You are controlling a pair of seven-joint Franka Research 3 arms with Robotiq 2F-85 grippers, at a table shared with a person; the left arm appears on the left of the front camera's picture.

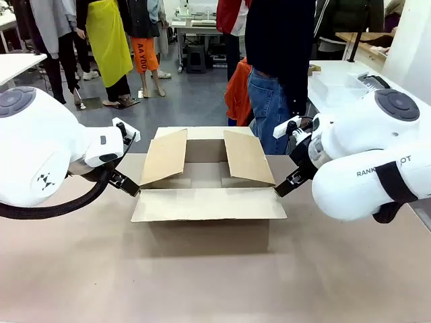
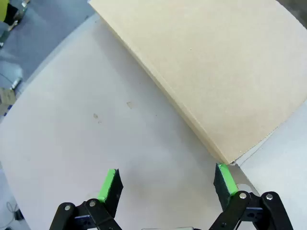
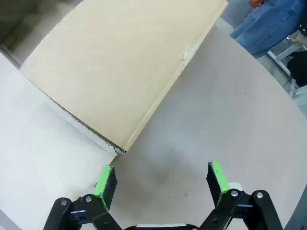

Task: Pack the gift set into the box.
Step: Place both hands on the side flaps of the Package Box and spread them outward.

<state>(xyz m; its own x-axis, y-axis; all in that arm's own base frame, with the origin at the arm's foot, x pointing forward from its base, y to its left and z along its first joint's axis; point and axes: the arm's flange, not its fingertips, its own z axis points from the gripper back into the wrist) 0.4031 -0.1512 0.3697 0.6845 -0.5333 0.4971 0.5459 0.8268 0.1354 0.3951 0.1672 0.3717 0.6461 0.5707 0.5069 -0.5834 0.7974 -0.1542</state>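
**Open box flanked by two spread grippers**

In the front view the box (image 1: 209,205) sits mid-table (image 1: 202,282). Its two side flaps lean inward and hide much of the inside, so only a strip of its floor shows between them. The person (image 1: 279,60) behind it is cut off by the top edge.

In the left wrist view, the left gripper (image 2: 167,183) is spread wide over the table and holds nothing. A flap corner lies just beside the pad at lower right — whether they touch is unclear. In the right wrist view, the right gripper (image 3: 161,178) is likewise spread and empty — a flap corner lies just above its lower-left pad.
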